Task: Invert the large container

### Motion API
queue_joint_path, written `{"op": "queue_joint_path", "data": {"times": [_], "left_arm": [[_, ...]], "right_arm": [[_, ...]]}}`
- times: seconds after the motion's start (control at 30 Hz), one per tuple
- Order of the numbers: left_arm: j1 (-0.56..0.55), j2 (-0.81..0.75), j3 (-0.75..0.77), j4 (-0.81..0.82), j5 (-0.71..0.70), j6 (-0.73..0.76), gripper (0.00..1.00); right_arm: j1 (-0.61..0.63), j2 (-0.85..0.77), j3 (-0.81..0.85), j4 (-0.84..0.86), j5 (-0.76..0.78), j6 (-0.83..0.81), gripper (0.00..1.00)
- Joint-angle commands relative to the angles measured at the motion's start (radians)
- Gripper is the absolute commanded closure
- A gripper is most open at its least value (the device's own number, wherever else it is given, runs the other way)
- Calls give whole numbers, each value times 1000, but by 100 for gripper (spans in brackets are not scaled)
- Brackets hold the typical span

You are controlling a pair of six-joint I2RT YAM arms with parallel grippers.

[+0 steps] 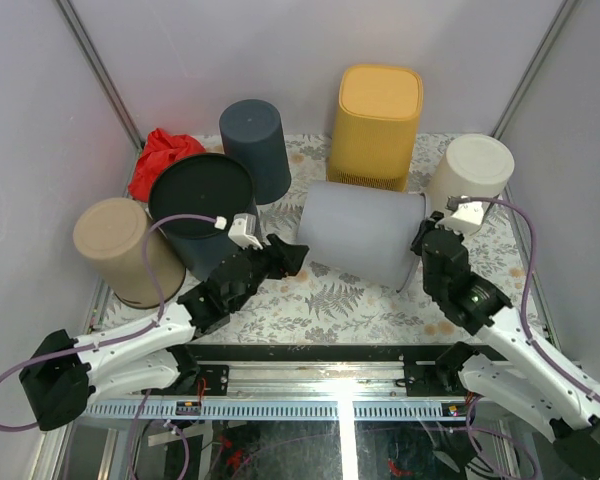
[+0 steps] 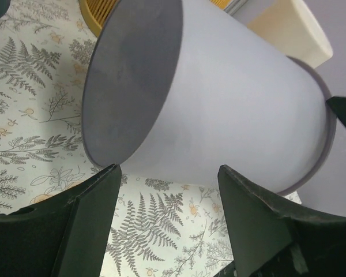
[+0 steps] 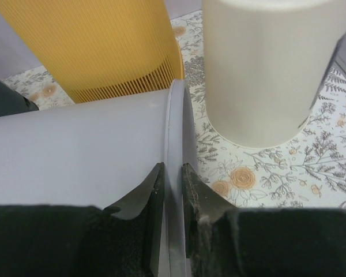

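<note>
Large container (image 1: 365,235) lying on its side mid-desk (image 1: 330,300).
Near: left jaws spread wide and empty, just short of its flat base end; right jaws pinched onto its rim. Far: yellow bin (image 1: 378,120) stands just behind it.

You are looking into a robotics lab test cell, not a home or shop. Plain pale panel walls (image 1: 40,120) on metal corner struts (image 1: 105,80) box in the bench (image 1: 330,300). Two arms, left (image 1: 130,350) and right (image 1: 520,350), are bolted to a slotted aluminium rail (image 1: 310,408) with loose purple cables (image 1: 159,262) trailing. Staged props sit on a fern-print cloth: plain bins around the large container (image 1: 360,235).
</note>
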Motion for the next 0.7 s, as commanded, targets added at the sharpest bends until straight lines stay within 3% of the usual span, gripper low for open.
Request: {"op": "queue_joint_path", "data": {"times": [0.0, 0.37, 0.67], "left_arm": [[5, -57, 33, -5, -39, 12, 32], [4, -157, 40, -81, -87, -11, 32], [5, -163, 24, -83, -87, -20, 32]], "right_arm": [[-12, -80, -85, -234, 8, 96, 100], [-12, -271, -184, -370, -12, 231, 100], [-11, -293, -190, -452, -65, 351, 100]]}}
